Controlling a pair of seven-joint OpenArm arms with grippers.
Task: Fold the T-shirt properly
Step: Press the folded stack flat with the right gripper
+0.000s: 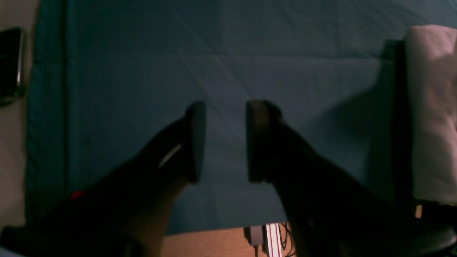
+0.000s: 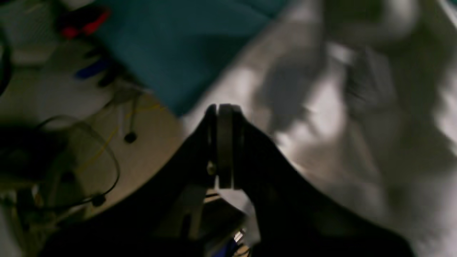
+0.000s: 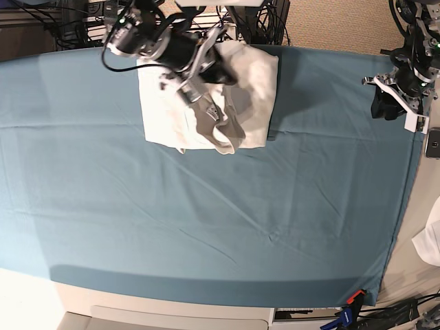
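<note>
**A:** What lay nearest the base camera?

**B:** The bare teal table cover (image 3: 206, 227), creased, filling most of the view. A small white cloth scrap (image 3: 430, 240) sat off its right edge, and a red-handled clamp (image 3: 354, 298) showed at the lower right corner.

**A:** And farther back, where was the T-shirt?

**B:** The T-shirt (image 3: 172, 113) lay near the far edge of the cover, left of centre, already gathered into a rough, wrinkled rectangle with its ribbed collar hanging towards the near side.

**A:** Was an arm over it?

**B:** Yes, the right gripper (image 3: 223, 74) was directly over the upper part of the shirt. In the right wrist view, the right gripper (image 2: 225, 114) had its jaws pressed flat together. White cloth filled the right part of that blurred view, but I could not tell whether any fabric was pinched between them.

**A:** And the other arm?

**B:** The left gripper (image 3: 395, 103) sat at the far right edge of the table, well apart from the shirt. Its wrist view showed the left gripper (image 1: 225, 141) with jaws standing partly apart, only teal cover visible in the gap, nothing held. The shirt's folded edge (image 1: 433, 107) showed at the right border of that view, and a dark phone-like object (image 1: 10, 64) lay off the cover on the left.
</note>
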